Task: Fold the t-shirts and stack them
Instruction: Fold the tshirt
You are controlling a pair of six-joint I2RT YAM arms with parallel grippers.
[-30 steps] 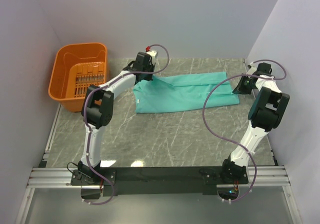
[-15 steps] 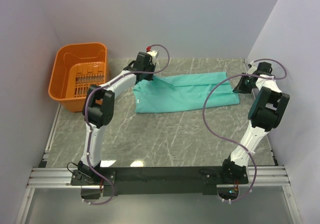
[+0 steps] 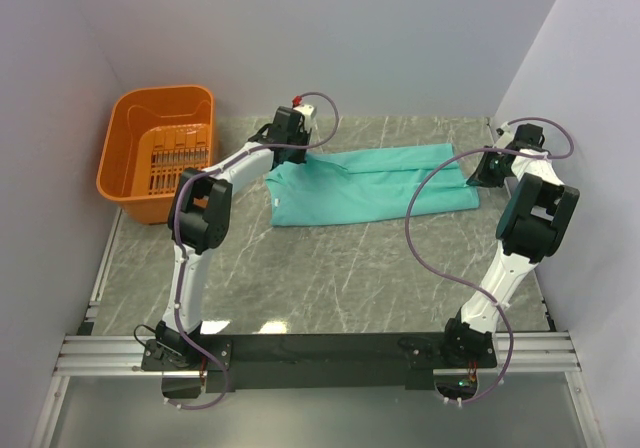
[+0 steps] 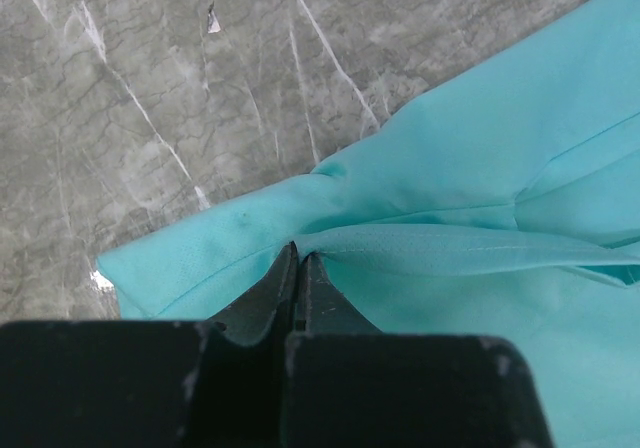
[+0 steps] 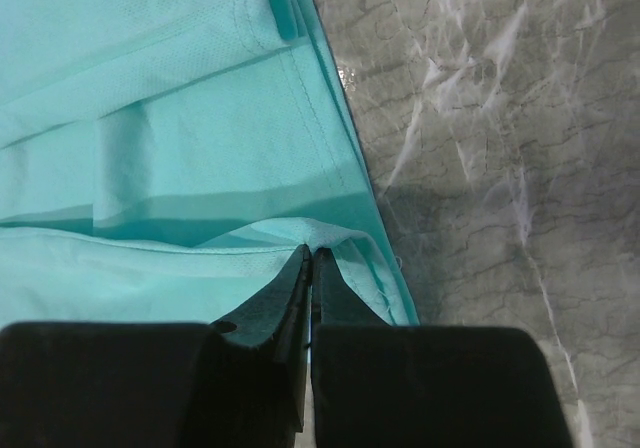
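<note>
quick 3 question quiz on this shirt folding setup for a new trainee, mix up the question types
1. True or false: in the top view the orange basket stands left of the teal t-shirt, not touching it.
2. Which is shut on the t-shirt? A: left gripper only. B: right gripper only. C: both.
3. Fill in: the t-shirt lies on the ____.
Key: 1 true; 2 C; 3 table.
</note>
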